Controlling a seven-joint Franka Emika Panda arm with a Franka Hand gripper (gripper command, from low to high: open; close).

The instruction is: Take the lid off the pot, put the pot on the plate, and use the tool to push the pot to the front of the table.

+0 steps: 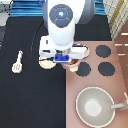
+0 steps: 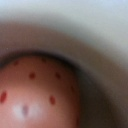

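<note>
The robot's two-finger gripper (image 1: 62,58) hangs at the edge where the large flat black tabletop (image 1: 30,95) meets the reddish-brown stove counter (image 1: 97,82), over the small round cream-beige plate (image 1: 46,64). The small cream-beige slotted spatula (image 1: 18,61) lies well apart toward the exterior view's left. The large grey sink basin with a faucet is set in the counter toward the bottom, below four black round burners (image 1: 105,68).
</note>
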